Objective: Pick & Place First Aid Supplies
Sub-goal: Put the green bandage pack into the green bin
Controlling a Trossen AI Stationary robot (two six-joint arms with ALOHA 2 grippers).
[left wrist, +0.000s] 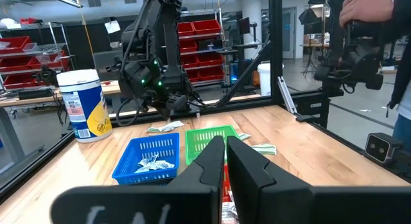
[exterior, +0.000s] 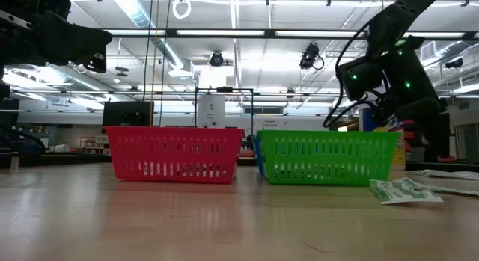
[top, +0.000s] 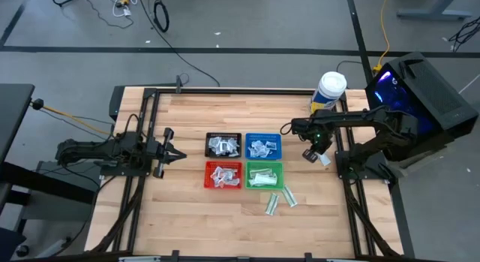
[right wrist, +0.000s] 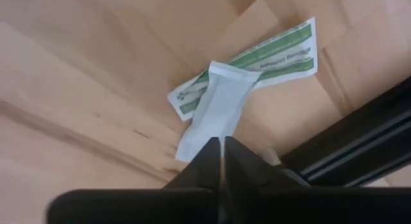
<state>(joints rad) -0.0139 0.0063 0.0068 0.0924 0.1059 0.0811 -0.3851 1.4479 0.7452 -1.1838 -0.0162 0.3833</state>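
Packets are my charge: my right gripper is nearly shut and empty above a plain white packet, lying on the table to the right of the blue tray, likely for sorting into a mesh tray. Beneath it a flat white-and-green packet lies on the smooth wooden table. My left gripper waits clenched and empty, left of the trays.
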